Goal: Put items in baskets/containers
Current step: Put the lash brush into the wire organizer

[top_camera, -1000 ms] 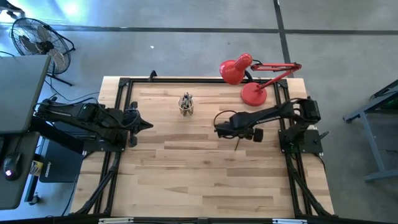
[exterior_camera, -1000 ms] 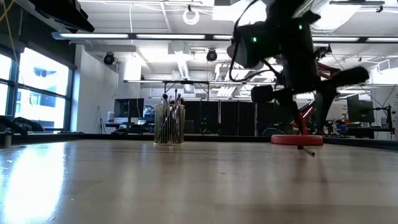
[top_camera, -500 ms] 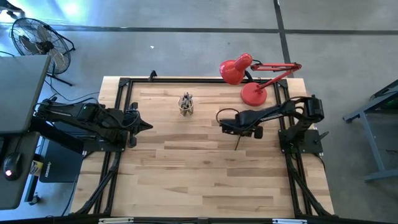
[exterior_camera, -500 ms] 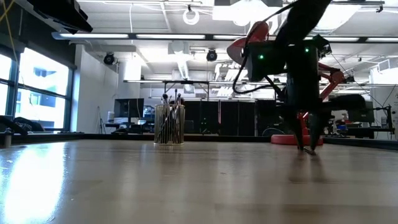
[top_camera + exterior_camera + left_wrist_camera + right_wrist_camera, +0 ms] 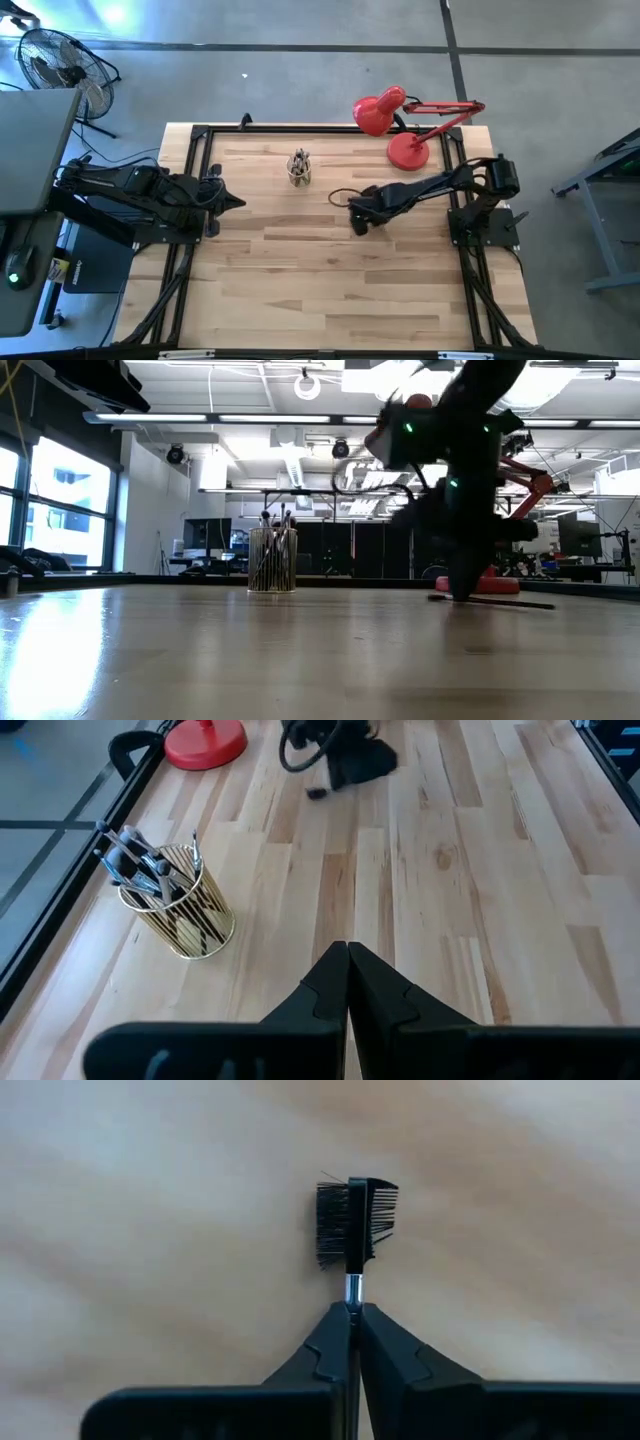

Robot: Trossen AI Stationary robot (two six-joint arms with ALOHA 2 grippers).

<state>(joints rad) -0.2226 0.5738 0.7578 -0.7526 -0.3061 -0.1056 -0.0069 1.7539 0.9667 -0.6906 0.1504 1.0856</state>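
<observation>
I see the big wooden desk (image 5: 300, 270), made of pale planks with dark lines. My right end effector (image 5: 359, 222) sits low near the desk's middle, closed on a thin brush (image 5: 352, 1230) with a flat comb head and a shiny neck. My left end effector (image 5: 347, 982) waits at the left side, fingers shut and empty. The cup (image 5: 298, 172) is round with gold stripes and holds many dark sticks, well apart from my brush. I think the skinny handle could slip or twist, and the crowded cup could tip if I bump it.
</observation>
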